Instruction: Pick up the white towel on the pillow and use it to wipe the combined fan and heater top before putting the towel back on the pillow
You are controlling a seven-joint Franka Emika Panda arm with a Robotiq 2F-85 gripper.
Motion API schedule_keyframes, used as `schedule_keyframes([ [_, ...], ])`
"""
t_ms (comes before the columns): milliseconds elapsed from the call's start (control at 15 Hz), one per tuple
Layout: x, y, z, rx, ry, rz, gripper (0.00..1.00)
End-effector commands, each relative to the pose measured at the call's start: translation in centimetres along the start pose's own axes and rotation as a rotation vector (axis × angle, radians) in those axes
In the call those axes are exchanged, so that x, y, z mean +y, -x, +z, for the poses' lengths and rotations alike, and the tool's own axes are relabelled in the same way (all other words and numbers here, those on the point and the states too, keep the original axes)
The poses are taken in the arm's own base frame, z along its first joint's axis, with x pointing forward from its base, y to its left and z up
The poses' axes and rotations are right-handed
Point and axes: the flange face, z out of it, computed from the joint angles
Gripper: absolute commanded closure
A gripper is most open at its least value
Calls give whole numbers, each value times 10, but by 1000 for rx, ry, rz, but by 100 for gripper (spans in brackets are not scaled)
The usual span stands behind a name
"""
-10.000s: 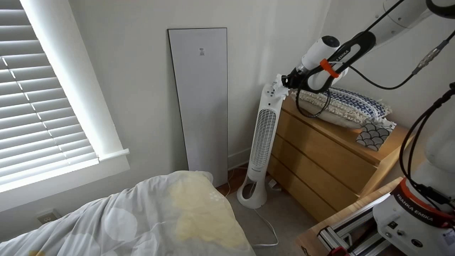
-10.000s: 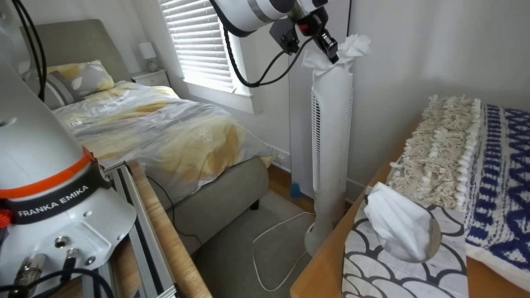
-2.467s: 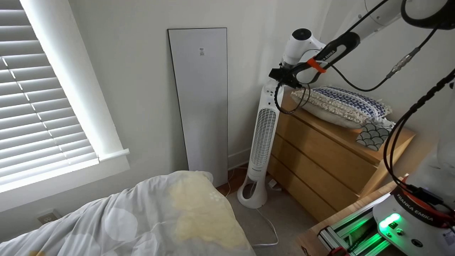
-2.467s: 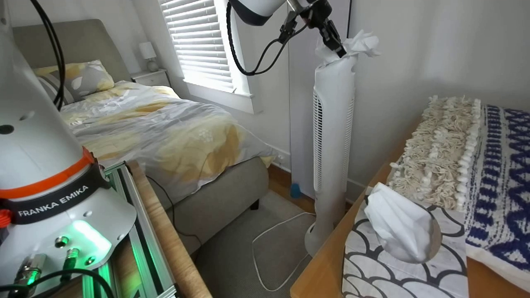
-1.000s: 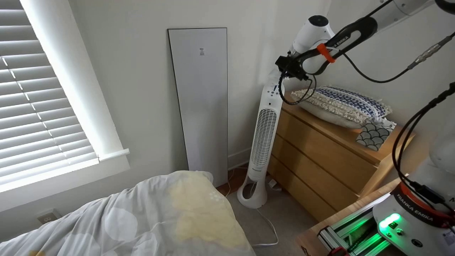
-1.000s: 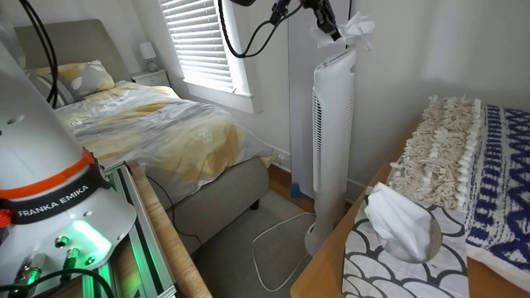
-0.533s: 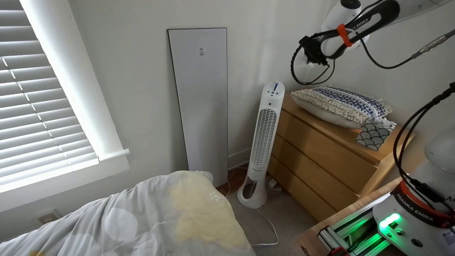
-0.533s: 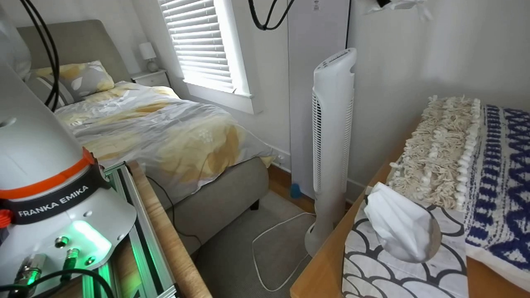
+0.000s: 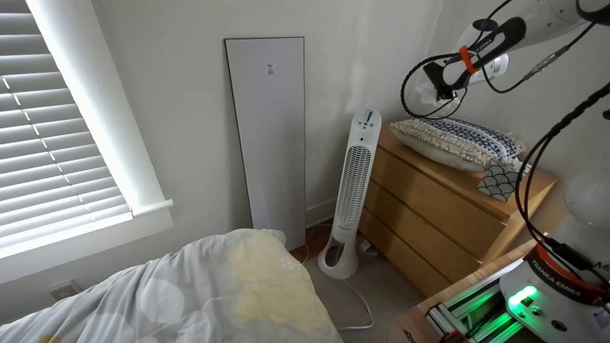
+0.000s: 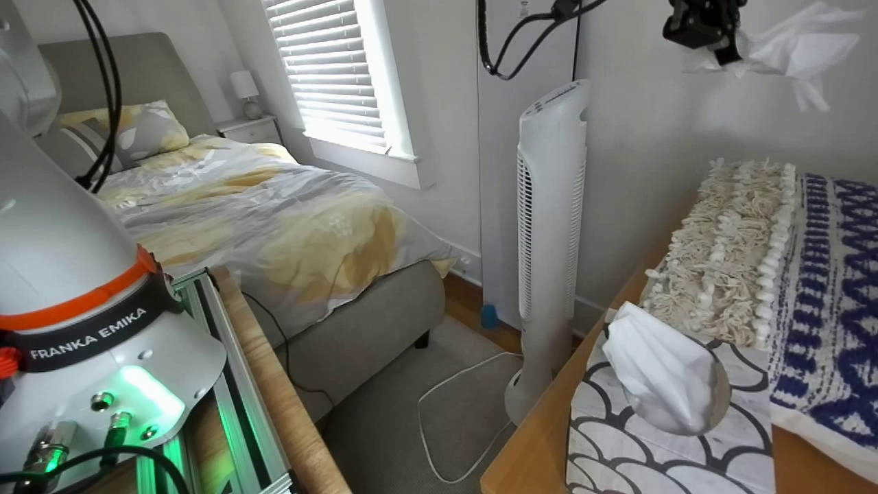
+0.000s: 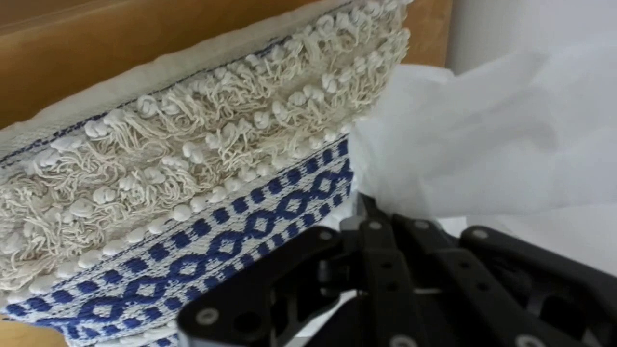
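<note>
Apparently pickup's done & wipe prob. too: the fan/heater (image 9: 352,186) stands w/ a bare top. The gripper (image 11: 387,212) is clamped narrow on the white towel (image 10: 799,58), which hangs in the air above the pillow's (image 9: 457,140) edge nearest the fan/heater, no contact seen. To do: lower it inside that edge, release, back off.

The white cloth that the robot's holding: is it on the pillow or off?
Off. The white cloth hangs from the shut jaws; in an exterior view, wall shows between it and the pillow.
</note>
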Motion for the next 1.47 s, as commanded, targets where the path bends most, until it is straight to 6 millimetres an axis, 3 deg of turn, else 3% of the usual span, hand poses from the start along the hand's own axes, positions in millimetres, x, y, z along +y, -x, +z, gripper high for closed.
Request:
schedule_keyframes([
  [0,10,-29,48,69,64,113,99],
  [200,26,-41,77,108,149,140,99],
  [267,25,-45,81,120,152,133,71],
  [333,26,-45,87,121,162,129,71],
  [533,10,-41,76,133,127,78,49],
  [800,-14,-8,49,53,94,-102,19],
  [1000,-19,34,18,-74,35,-247,0],
  [1400,-8,91,-62,-293,-58,-493,0],
])
